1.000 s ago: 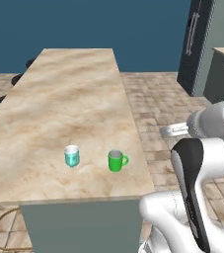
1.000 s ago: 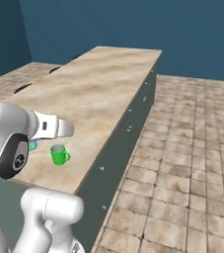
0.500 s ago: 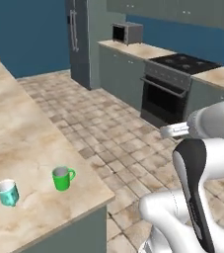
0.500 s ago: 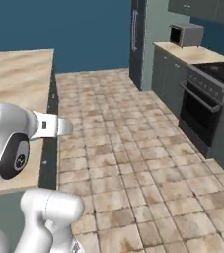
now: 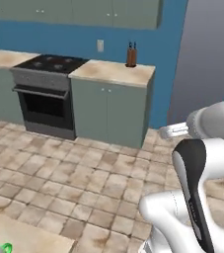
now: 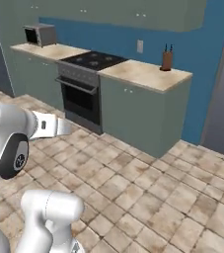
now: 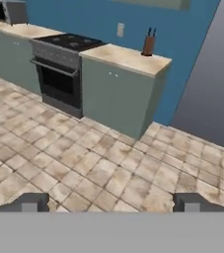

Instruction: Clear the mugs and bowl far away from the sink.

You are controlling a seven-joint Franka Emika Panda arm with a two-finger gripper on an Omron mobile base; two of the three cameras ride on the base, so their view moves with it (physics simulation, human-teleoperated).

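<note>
Pincer: two dark tips at the bottom of the hand view, set wide apart with only floor between them; it grips nothing.
Pincer aim: level, pointing across the room at the far cabinets, a carrying pose for driving rather than a reach.
Arm: folded close over the base, lower right of the left base view, likely tucked in for travel.
Tiled floor: bare tan tiles fill the middle of each view.
Green mug: a sliver at the bottom left corner of the left base view, on the corner of the near counter.
Teal mug, bowl, sink: not to be placed from here.
Stove: against the blue wall, upper left.
Far counter: beside the stove, carrying a knife block.
Microwave: far upper left.
Stage: judged mid-transit; no mug or bowl in hand.
</note>
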